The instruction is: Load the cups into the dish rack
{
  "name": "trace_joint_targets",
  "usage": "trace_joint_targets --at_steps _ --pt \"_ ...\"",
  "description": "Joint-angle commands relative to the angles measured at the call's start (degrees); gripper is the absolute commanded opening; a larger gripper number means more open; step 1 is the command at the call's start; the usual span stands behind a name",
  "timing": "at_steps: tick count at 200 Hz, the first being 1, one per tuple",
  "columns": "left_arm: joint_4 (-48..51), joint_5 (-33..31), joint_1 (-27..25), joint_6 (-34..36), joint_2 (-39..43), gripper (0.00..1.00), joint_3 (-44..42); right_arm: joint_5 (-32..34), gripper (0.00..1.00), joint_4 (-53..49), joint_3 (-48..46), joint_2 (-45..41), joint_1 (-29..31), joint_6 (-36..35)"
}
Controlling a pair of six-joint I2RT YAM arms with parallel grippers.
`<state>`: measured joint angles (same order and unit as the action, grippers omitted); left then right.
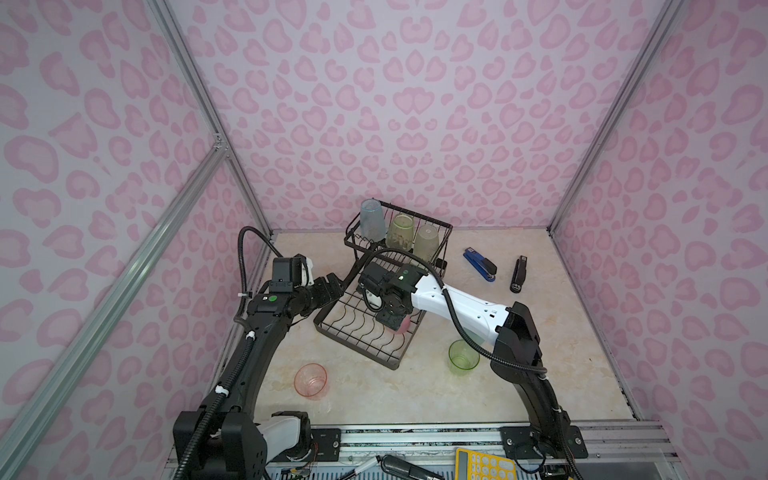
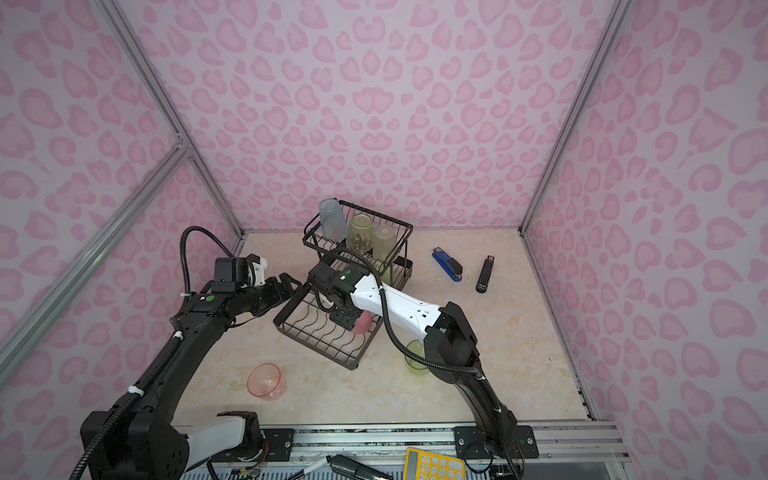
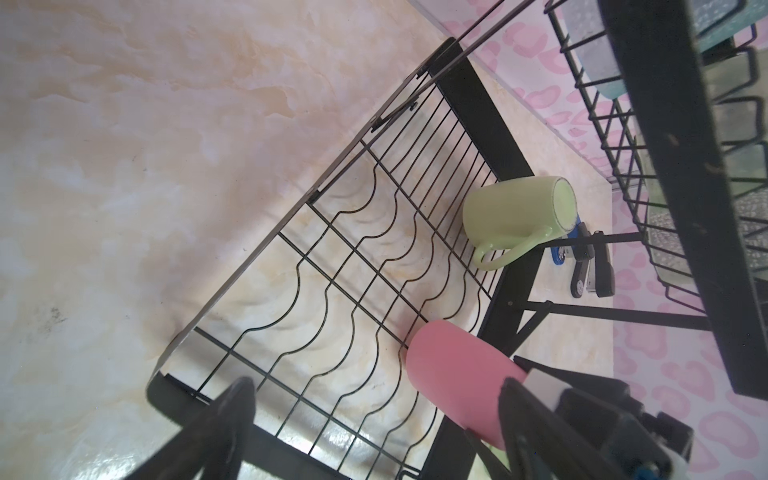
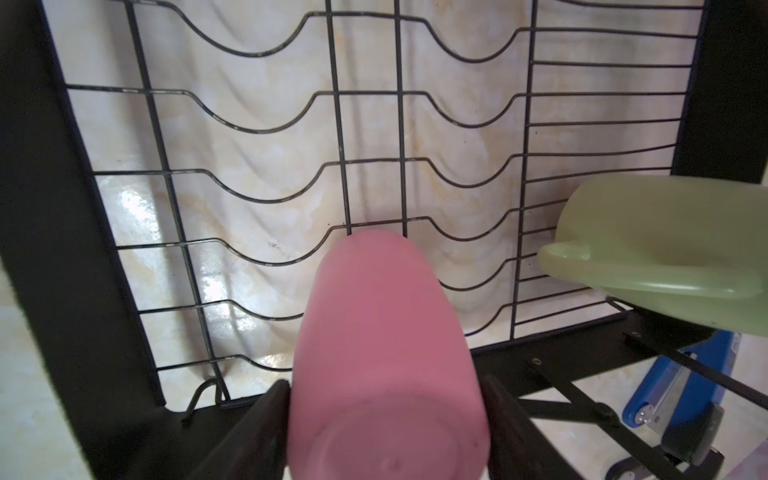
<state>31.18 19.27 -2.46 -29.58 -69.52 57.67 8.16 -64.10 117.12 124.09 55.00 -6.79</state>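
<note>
The solid pink plastic cup (image 4: 374, 299) leans over the black wire dish rack's (image 4: 41, 208) edge between the right gripper's (image 4: 386, 384) jaws, gripped or not I cannot tell, and might roll out if dropped.

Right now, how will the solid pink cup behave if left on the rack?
The solid pink cup is tilted over wavy wires of the rack: round, so it may roll or tip. Smooth wall: probably light, slippery.

A solid pink cup (image 4: 386, 353) tilts on the black dish rack (image 4: 41, 208) near a sideways pale-green mug (image 4: 665, 232).
</note>
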Motion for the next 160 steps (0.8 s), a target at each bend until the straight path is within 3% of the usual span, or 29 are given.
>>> trace_joint_targets --at_steps 1,65,160 --pt "-1.7 0.0 0.1 0.1 -0.1 0.93 0.0 0.4 0.71 2.5 -1.8 -1.2 -0.4 1.8" --pt "-1.9 0.3 0.1 0.0 -0.3 0.93 -0.1 1.9 0.69 8.8 -10.9 -7.4 -1.1 4.1" --pt "-1.9 -0.2 0.0 0.1 -0.4 0.93 -0.1 9.3 0.66 11.2 -12.8 -7.3 -1.4 3.6"
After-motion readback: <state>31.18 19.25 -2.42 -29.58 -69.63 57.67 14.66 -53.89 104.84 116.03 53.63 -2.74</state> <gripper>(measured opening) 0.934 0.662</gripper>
